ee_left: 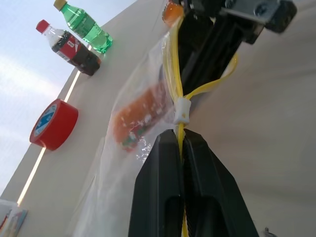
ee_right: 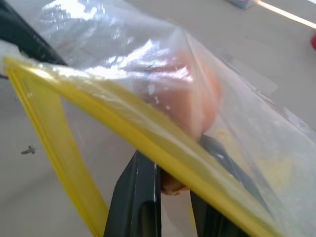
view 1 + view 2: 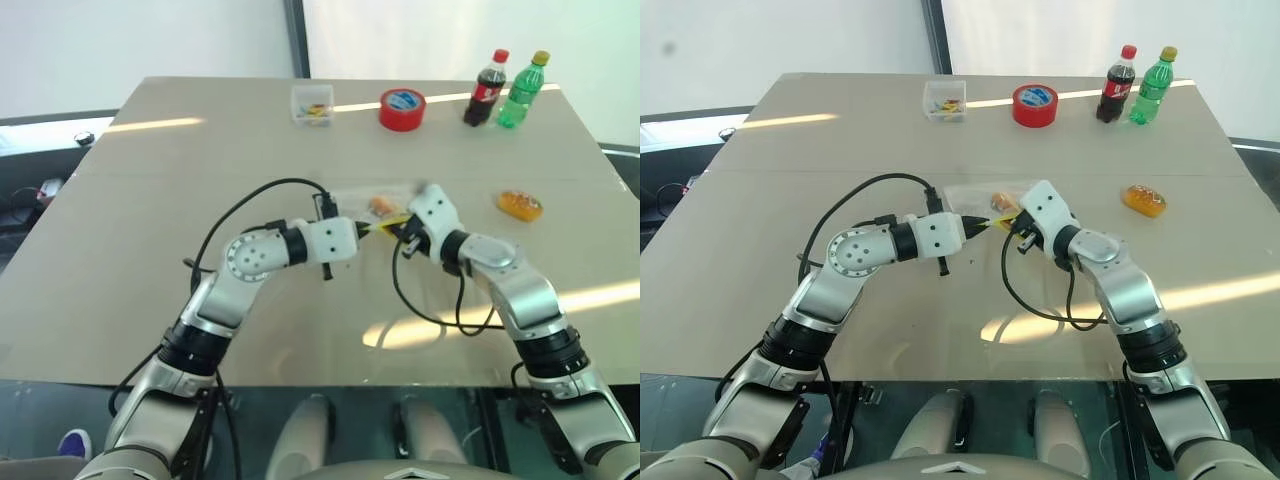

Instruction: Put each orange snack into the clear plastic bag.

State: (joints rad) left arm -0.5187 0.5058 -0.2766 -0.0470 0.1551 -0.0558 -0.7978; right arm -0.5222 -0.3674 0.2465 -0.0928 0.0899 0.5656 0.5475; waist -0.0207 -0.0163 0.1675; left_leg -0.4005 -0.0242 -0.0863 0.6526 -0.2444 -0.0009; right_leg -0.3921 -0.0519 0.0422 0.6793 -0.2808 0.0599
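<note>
The clear plastic bag [image 3: 352, 199] hangs just above the table centre, between both grippers. My left gripper [image 1: 180, 136] is shut on the yellow strip [image 1: 176, 74] at the bag's mouth. From the other side, my right gripper [image 2: 173, 192] reaches to the bag's yellow edge, its fingers opening next to one orange snack [image 2: 192, 98], which sits inside the bag [image 2: 98, 44]. The left wrist view shows that snack [image 1: 140, 116] through the plastic. Another orange snack [image 3: 520, 205] lies on the table to the right, apart from both grippers.
At the table's far side stand a small clear box [image 3: 312, 104], a red tape roll [image 3: 402, 108], a cola bottle [image 3: 487, 88] and a green bottle [image 3: 524, 90]. Black cables loop from both wrists over the near table.
</note>
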